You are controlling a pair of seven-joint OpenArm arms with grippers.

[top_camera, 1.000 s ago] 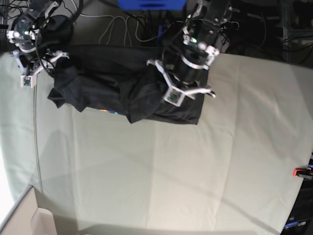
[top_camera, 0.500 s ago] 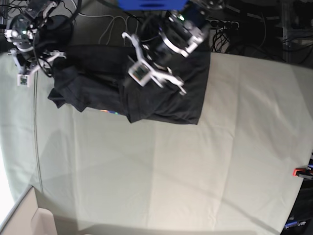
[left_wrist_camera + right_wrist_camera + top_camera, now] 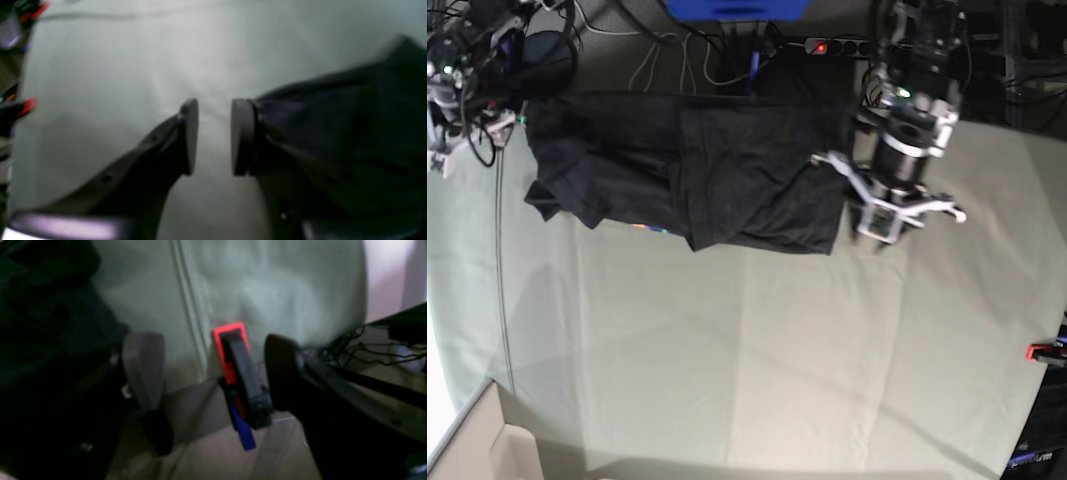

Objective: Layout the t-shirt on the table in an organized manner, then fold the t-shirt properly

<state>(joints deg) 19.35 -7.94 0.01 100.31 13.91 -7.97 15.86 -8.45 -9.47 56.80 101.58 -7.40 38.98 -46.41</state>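
Shirt (image 3: 687, 175) bunched at table's (image 3: 777, 360) far edge, unheld; left gripper (image 3: 889, 213) just swung off it to bare cloth, jaws slightly parted, right gripper (image 3: 213, 370) newly wide open, so spreading remains undone

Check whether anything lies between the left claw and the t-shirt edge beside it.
Nothing visible does. The left claw hangs just off the t-shirt at its edge, jaws apart and empty, with only the bare table cloth between and below them.
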